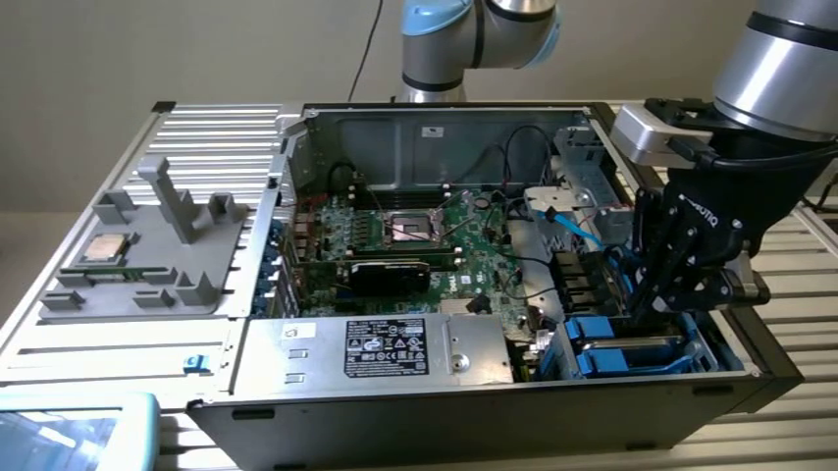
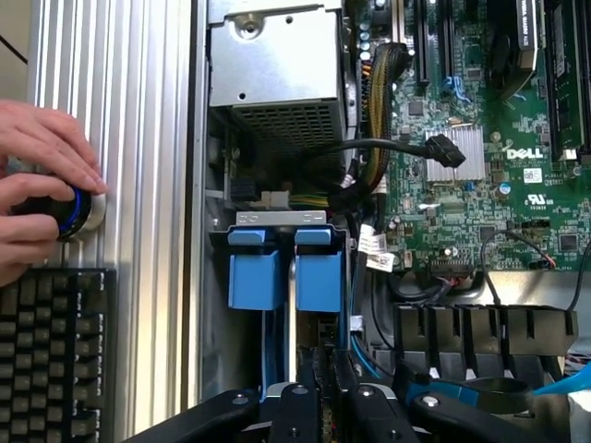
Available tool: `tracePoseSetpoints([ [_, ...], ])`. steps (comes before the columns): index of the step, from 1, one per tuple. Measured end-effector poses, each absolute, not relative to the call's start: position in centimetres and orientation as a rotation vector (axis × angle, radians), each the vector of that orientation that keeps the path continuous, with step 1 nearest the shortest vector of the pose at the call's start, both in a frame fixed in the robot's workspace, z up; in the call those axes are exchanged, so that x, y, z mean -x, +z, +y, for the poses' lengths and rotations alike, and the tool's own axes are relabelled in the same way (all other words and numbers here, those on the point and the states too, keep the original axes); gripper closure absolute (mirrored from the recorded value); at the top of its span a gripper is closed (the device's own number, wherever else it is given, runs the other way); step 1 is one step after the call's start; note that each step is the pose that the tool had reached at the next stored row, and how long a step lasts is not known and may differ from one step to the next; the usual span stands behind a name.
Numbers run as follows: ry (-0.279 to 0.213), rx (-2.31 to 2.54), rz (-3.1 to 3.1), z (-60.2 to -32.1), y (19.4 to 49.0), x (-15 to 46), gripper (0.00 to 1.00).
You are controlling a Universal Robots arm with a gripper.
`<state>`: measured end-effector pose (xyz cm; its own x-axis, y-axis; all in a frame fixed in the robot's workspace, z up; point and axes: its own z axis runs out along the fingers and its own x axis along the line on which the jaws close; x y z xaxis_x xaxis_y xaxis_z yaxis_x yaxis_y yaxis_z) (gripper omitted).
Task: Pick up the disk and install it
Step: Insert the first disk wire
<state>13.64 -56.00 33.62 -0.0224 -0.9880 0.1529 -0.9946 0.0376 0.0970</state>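
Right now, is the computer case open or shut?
Open: the computer case has no side cover, and the green motherboard shows inside.

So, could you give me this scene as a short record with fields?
gripper: low inside the open computer case, at its corner on the exterior view's right
disk: blue-framed, in the case right under the gripper; held or not, cannot tell
hand: a person's, on a blue-ringed knob beside a keyboard
grey tray: beside the case, holds a small chip
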Motion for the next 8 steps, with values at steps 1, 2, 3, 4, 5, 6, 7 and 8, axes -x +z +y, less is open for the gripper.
tracePoseSetpoints([
  [1, 0.055, -2.063, -2.126, -56.0, 33.61, -13.64, 0.84],
  [2, 0.055, -2.063, -2.126, -56.0, 33.61, -13.64, 0.84],
  [3, 0.055, -2.063, -2.126, -56.0, 33.6, -13.64, 0.84],
  [4, 0.055, -2.063, -2.126, -56.0, 33.57, -13.64, 0.84],
  [5, 0.054, -2.063, -2.127, -56.0, 33.54, -13.64, 0.84],
  [6, 0.054, -2.064, -2.127, -56.0, 33.53, -13.64, 0.84],
  [7, 0.054, -2.064, -2.127, -56.0, 33.52, -13.64, 0.84],
  [8, 0.053, -2.064, -2.127, -55.99, 33.5, -13.64, 0.84],
])
